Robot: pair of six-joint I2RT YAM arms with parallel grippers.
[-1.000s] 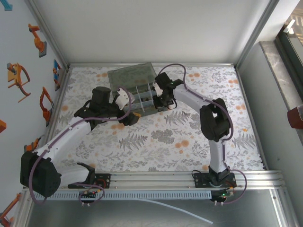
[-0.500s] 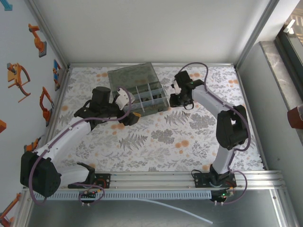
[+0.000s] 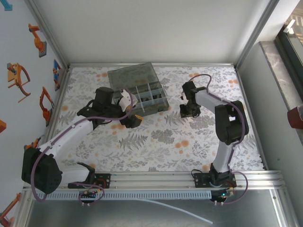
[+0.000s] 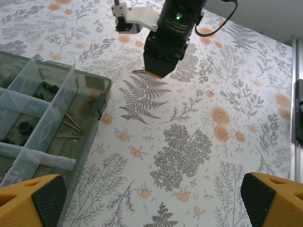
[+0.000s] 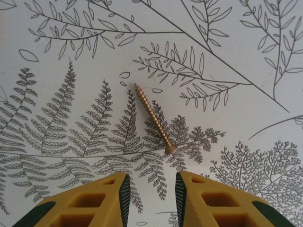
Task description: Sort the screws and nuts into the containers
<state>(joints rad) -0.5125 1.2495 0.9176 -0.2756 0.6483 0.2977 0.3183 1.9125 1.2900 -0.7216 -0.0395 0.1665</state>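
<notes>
The right gripper point(image 5: 151, 187) was pictured poised low over the fern-patterned table point(image 5: 255, 61), its yellow jaws parted a little and nothing caught between them. A single brass screw point(image 5: 152, 117) was seen lying flat on the table just beyond the gap, at twelve o'clock from the fingertips and apart from them. Its long axis was set aslant to the jaws: the head was turned toward the gripper at five o'clock, the point away at eleven o'clock. The closing line of the jaws, running three to nine o'clock, was thus crossed by the shaft at a slant, and a small twist of the wrist was judged likely to be needed before a pinch. Farther off, in the overhead view, the organiser box point(image 3: 142, 97) was shown with its lid open, at ten o'clock from that gripper and well apart from it. Brass screws point(image 4: 71, 126) and dark nuts point(image 4: 47, 87) were seen lying in separate compartments. The left gripper point(image 4: 151, 203) was shown released, jaws fully spread, just beside the box; the right arm was judged plainly the nearer to the loose screw.
</notes>
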